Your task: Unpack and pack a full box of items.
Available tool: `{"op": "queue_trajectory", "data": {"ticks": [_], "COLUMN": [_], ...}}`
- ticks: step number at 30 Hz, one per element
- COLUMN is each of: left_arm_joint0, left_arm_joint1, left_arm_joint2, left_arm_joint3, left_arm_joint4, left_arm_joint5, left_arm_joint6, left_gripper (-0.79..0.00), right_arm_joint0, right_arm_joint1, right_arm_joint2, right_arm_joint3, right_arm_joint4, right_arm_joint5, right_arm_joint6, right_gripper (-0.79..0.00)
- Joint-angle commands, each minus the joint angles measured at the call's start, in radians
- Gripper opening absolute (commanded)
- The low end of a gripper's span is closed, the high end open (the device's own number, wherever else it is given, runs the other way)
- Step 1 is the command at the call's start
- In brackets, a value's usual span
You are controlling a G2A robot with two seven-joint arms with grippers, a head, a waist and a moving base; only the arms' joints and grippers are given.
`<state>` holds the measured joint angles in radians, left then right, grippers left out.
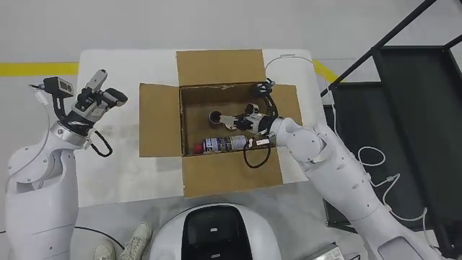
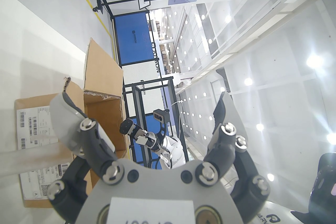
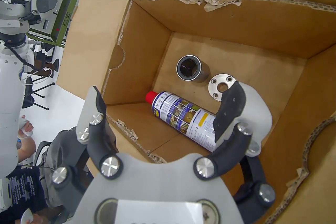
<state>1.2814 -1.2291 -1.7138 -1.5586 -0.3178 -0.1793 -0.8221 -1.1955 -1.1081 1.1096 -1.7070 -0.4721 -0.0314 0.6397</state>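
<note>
Unpacking seems unfinished: can (image 3: 181, 112), sleeve (image 3: 203, 72) and flange (image 3: 212, 86) lie in the box (image 1: 160, 119) at centre; left gripper (image 2: 141, 101) and right gripper (image 3: 164, 92) gape empty.

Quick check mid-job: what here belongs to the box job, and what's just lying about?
Job: cardboard box holding spray can, metal cylinder and metal flange; right gripper, open over the box; left gripper, open, off to the side.
Lying about: black rack, white cable.
</note>
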Motion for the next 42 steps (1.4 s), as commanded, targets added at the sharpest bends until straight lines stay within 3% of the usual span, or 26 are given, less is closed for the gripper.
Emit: {"op": "queue_trajectory", "data": {"ticks": [1,7,10,15,23,37,42], "left_arm_joint0": [0.000,0.000,0.000,0.000,0.000,0.000,0.000], "left_arm_joint1": [0.000,0.000,0.000,0.000,0.000,0.000,0.000], "left_arm_joint2": [0.000,0.000,0.000,0.000,0.000,0.000,0.000], "left_arm_joint3": [0.000,0.000,0.000,0.000,0.000,0.000,0.000], "left_arm_joint4": [0.000,0.000,0.000,0.000,0.000,0.000,0.000], "left_arm_joint5": [0.000,0.000,0.000,0.000,0.000,0.000,0.000], "left_arm_joint6": [0.000,0.000,0.000,0.000,0.000,0.000,0.000], "left_gripper": [0.000,0.000,0.000,0.000,0.000,0.000,0.000], "right_arm_joint0": [0.000,0.003,0.054,0.168,0.318,0.311,0.341], "right_arm_joint1": [0.000,-0.003,-0.010,-0.040,-0.114,-0.118,-0.138], "right_arm_joint2": [0.000,-0.007,-0.048,-0.193,-0.372,-0.375,-0.412], "right_arm_joint3": [0.000,-0.007,0.015,0.072,0.218,0.219,0.250], "right_arm_joint4": [0.000,-0.004,-0.051,-0.214,-0.278,-0.272,-0.294], "right_arm_joint5": [0.000,0.001,0.019,0.127,0.240,0.226,0.220], "right_arm_joint6": [0.000,-0.017,0.039,0.107,0.106,0.093,0.111], "right_gripper": [0.000,0.000,0.000,0.000,0.000,0.000,0.000]}}
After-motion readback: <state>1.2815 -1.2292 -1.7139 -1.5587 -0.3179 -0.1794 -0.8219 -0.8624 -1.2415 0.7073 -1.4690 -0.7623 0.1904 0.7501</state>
